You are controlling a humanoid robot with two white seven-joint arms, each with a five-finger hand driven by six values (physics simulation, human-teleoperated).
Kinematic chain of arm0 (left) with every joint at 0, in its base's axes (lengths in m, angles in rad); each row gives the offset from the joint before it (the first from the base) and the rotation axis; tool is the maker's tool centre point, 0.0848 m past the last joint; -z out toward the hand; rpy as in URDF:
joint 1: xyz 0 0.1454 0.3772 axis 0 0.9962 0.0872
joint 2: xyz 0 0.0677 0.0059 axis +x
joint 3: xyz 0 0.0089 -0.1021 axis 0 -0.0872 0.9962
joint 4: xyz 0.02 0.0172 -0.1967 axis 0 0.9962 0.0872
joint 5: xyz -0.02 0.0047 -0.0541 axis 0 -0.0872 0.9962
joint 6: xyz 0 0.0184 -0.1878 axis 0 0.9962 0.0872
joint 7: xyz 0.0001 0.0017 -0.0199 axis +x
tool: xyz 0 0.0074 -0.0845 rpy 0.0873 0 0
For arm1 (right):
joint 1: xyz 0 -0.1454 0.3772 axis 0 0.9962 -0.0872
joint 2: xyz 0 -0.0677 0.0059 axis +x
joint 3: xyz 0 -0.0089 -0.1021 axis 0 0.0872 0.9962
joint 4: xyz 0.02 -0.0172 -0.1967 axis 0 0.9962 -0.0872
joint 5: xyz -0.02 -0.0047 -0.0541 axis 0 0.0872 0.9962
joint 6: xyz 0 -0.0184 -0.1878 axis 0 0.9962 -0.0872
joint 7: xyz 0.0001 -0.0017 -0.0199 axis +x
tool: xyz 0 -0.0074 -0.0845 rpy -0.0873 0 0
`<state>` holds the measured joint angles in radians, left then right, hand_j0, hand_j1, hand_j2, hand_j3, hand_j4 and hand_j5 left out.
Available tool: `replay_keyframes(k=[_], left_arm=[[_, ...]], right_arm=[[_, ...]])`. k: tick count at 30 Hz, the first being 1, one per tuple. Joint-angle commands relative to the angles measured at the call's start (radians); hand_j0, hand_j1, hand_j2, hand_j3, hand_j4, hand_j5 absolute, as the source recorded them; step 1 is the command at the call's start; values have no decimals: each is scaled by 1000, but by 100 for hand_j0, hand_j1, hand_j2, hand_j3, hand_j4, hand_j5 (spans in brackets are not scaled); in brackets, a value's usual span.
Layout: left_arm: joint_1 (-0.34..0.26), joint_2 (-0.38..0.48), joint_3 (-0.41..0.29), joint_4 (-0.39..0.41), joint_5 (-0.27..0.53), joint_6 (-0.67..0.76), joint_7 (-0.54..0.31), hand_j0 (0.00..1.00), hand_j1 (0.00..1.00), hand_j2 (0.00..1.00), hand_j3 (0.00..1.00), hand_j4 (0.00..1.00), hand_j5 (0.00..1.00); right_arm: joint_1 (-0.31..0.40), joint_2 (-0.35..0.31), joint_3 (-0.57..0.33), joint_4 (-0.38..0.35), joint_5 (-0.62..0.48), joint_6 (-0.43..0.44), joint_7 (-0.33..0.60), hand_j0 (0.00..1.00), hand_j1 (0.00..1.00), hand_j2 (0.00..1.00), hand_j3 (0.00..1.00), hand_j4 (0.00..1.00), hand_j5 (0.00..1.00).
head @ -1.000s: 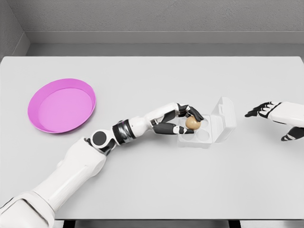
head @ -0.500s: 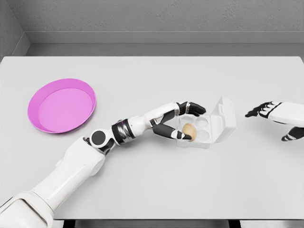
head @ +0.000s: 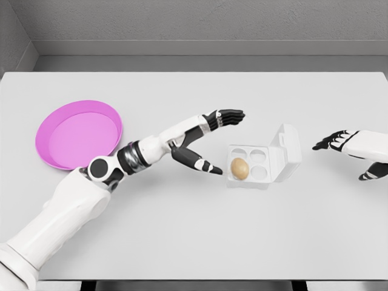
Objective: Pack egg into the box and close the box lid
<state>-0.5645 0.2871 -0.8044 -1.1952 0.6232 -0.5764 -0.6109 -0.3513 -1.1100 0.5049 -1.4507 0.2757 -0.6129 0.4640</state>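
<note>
The egg (head: 239, 168) sits in the box's (head: 264, 159) lower-left cup, right of centre frame. My left hand (head: 209, 139) hovers just left of it, my right hand (head: 345, 145) at the right edge. The plate (head: 45, 154) lies far left.

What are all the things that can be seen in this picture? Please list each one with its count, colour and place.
egg: one, brown, in the front left cup of the box.
box: one, clear white, four cups, right of the table's middle; lid standing open on its right side.
plate: one, pink, round, on the left part of the table.
table: one, light grey, filling most of the view.
wall: grey, behind the table.
left hand: one, white arm with black fingers, open, just left of the box, holding nothing.
right hand: one, white with black fingers, open, at the right edge, apart from the box.
</note>
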Motion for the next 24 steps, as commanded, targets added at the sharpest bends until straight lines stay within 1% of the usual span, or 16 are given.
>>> replay_keyframes(k=[1,2,3,5,6,7,8,10,11,12,13,14,16,17,18,24], left_arm=[[0,41,-1,-46,39,0,0,100,100,100,100,100,100],[0,60,-1,-75,52,1,0,100,100,100,100,100,100],[-2,101,-1,-121,87,1,0,100,100,100,100,100,100],[-9,233,7,-230,125,-2,0,100,100,100,100,100,100],[-8,319,37,-291,116,0,0,100,100,100,100,100,100],[-11,400,51,-317,98,0,0,100,100,100,100,100,100],[-12,454,57,-351,46,-2,0,100,100,100,100,100,100],[2,466,159,-417,-160,-10,0,100,100,100,100,100,100],[5,469,169,-448,-198,-34,0,100,100,100,100,100,100],[8,494,198,-451,-247,-34,0,100,100,100,100,100,100],[6,544,235,-451,-315,-34,0,100,100,100,100,100,100],[15,555,238,-451,-322,-34,0,100,100,100,100,100,100],[51,633,257,-449,-326,-34,0,100,100,100,100,100,100],[57,642,255,-440,-327,-34,0,100,100,100,100,100,100],[63,644,254,-437,-327,-34,0,100,100,100,100,100,100],[58,629,249,-437,-323,-34,0,100,100,100,100,100,100]], right_arm=[[0,-5,1,-2,-6,2,-1,100,100,100,100,100,100],[0,-7,3,-2,-6,2,-1,100,100,100,100,100,100],[0,-7,3,-3,-6,2,-1,100,100,100,100,100,100],[2,-4,4,-5,-6,2,1,100,100,100,100,100,100],[2,-4,4,-5,-6,2,1,100,100,100,100,100,100],[2,-4,4,-7,-6,2,1,100,100,100,100,100,100],[3,-2,4,-7,-6,2,1,100,100,100,100,100,100],[21,-4,4,-13,-4,2,1,100,100,100,100,100,100],[21,-5,4,-20,-6,2,1,100,100,100,100,100,100],[21,-5,4,-23,-6,2,1,100,100,100,100,100,100],[21,-7,4,-23,-4,2,1,100,100,100,100,100,100],[21,-7,3,-23,-6,2,1,100,100,100,100,100,100],[21,-5,4,-31,-6,2,1,100,100,100,100,100,100],[21,-5,4,-34,-6,2,1,100,100,100,100,100,100],[29,-7,3,-39,-6,2,1,100,100,100,100,100,100],[34,-1,1,-65,-6,2,-1,100,100,100,100,100,100]])
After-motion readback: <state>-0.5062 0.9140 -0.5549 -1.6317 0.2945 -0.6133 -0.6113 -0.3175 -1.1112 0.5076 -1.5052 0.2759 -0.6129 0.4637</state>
